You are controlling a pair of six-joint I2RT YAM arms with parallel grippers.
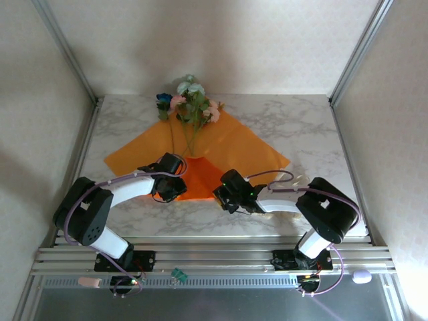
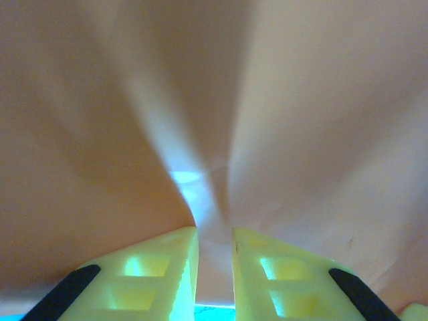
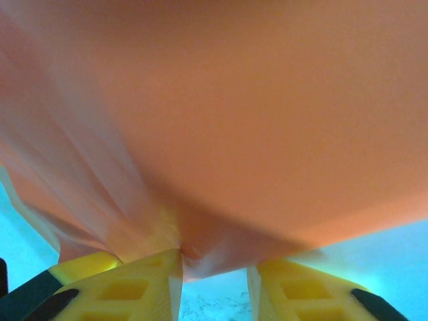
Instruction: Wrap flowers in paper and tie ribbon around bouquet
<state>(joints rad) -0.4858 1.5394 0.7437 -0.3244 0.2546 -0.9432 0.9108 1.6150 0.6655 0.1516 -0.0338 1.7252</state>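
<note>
Left wrist: left claw (image 2: 214, 235) narrow on the paper (image 2: 301, 134); right claw (image 3: 215, 262) half-open, perhaps against its edge.

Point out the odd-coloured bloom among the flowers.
The dark blue artificial bloom, leftmost of all; the others are pink, white or pale green.

This is a robotics laboratory test cell built for bench-top manipulation trials. The work surface is a marble-pattern tabletop (image 1: 294, 127) enclosed on 3 sides by plain white panels (image 1: 221, 40), which are held in bare aluminium profile posts (image 1: 67, 50). 2 robot arms, the left arm (image 1: 100, 207) and the right arm (image 1: 314, 207), are bolted to a slotted aluminium rail (image 1: 214, 257) at the near edge, with exposed cables (image 1: 130, 176) routed along each arm.
</note>
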